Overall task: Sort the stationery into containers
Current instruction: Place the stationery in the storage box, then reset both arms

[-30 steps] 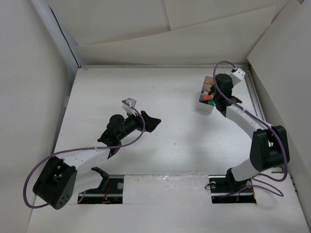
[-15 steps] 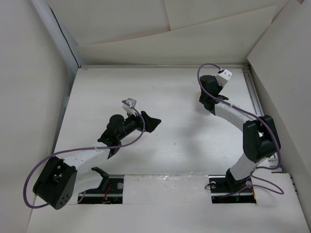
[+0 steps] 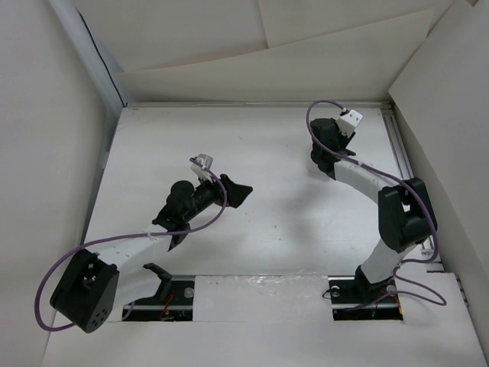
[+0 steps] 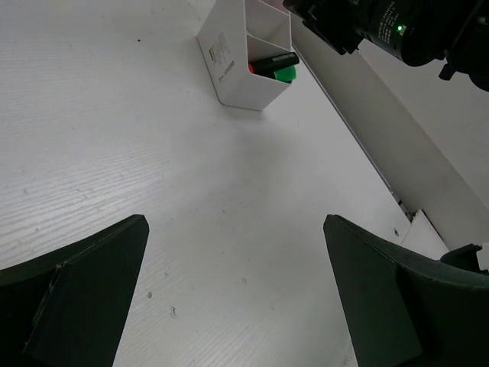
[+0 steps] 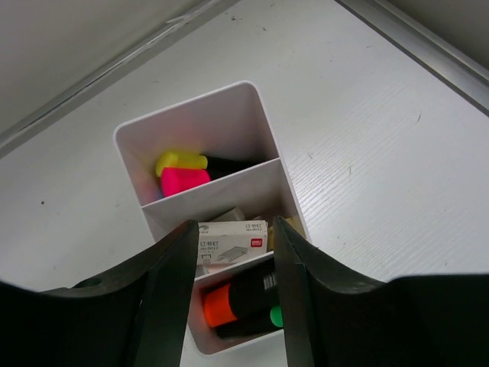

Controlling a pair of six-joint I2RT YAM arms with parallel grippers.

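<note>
**K:** Well, where did the sort stand at this entry?

**M:** Nearly finished, by my reading. The white compartment box (image 5: 252,115) sat toward the far right of the table (image 3: 267,229), directly under the right arm. Each of the three cells in view held something.

**K:** Contents, cell by cell?

**M:** Far cell: a yellow highlighter (image 5: 180,161) and a pink highlighter (image 5: 183,180), touching, with their caps toward the left wall. Middle cell: a small white carton (image 5: 229,243) with a printed label. Near cell: an orange marker (image 5: 229,298) and a green-capped marker (image 5: 275,315), lying against each other.

**K:** Pincers?

**M:** The right gripper (image 5: 234,223) hung over the middle cell, jaws partly apart, one on each side of the carton. Whether they pinched it or merely flanked it, I could not tell from the wrist view. The left gripper (image 4: 234,229) was spread wide and held nothing. It hovered over bare table at mid-left, well apart from the box.

**K:** What was left?

**M:** No loose piece showed on the table in any of the three views, so I judged the carton to be the last item. What remained was to see it seated in its cell with the jaws off it, then lift the right arm clear. The main risk I noted was the carton catching on the divider or tipping out as the arm rose.
</note>
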